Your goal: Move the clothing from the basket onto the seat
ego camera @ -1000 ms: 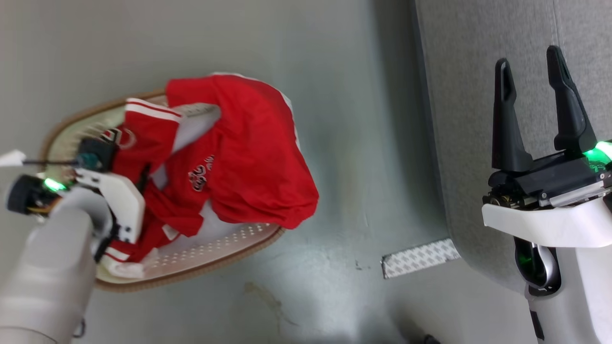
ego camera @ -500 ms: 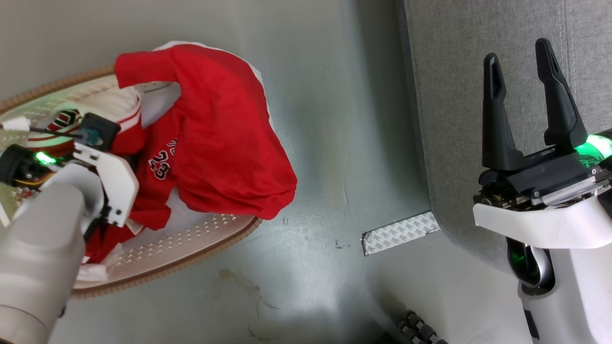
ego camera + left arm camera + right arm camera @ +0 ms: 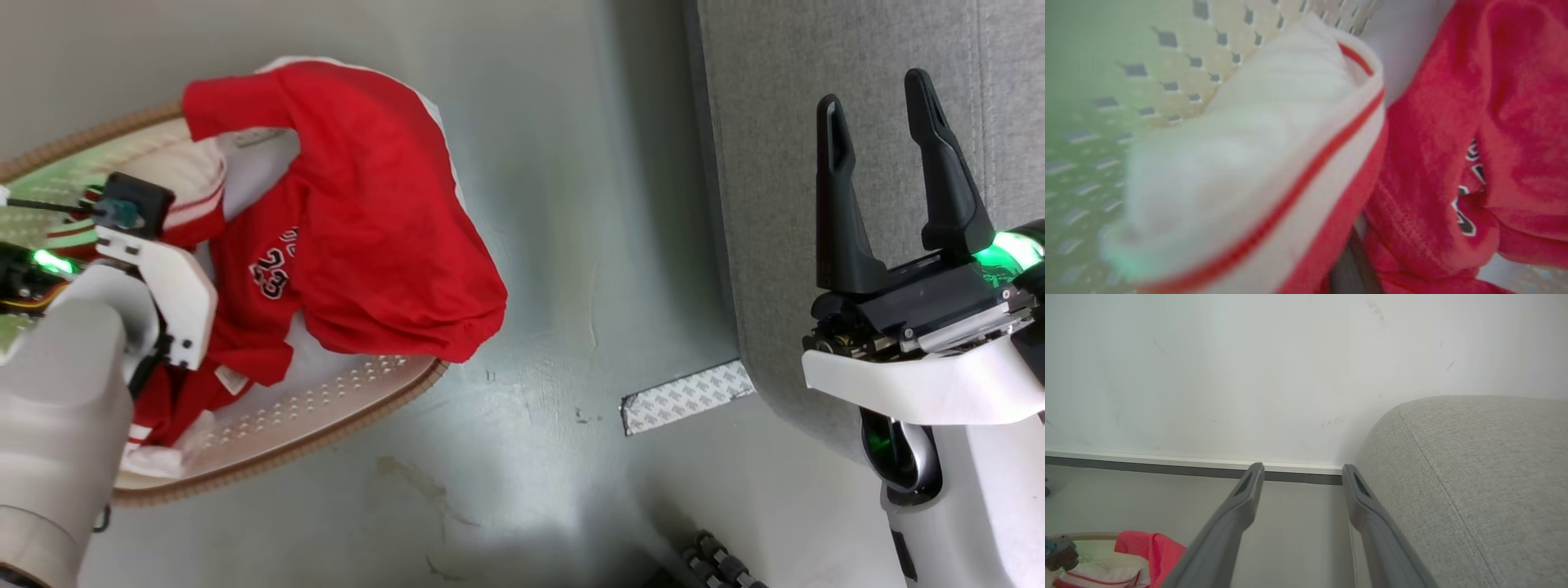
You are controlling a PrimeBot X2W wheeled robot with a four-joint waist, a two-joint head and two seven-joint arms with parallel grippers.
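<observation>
Shifted slightly up the basket [image 3: 326,396] since half a second ago, the left gripper [image 3: 151,282] has bunched a white, red-striped band of the clothing [image 3: 384,229] beside it. Its fingers are buried in fabric, so whether they are clamped cannot be told. At right stands the sofa [image 3: 775,204], light grey woven upholstery with rounded edges and stitched seams, on a smooth, pale grey-green floor [image 3: 555,245]. The basket, oval cream plastic with perforated walls and a ribbed brown rim, sits apart from it. The clothing, soft bright red with white trim and a "23" mark, lies heaped in the basket, one fold draped over the rim toward the sofa. The right gripper [image 3: 873,94] holds its two long dark fingers apart, empty, over the sofa's edge. A patterned white strip [image 3: 686,396] lies on the floor, touching the sofa's base.
</observation>
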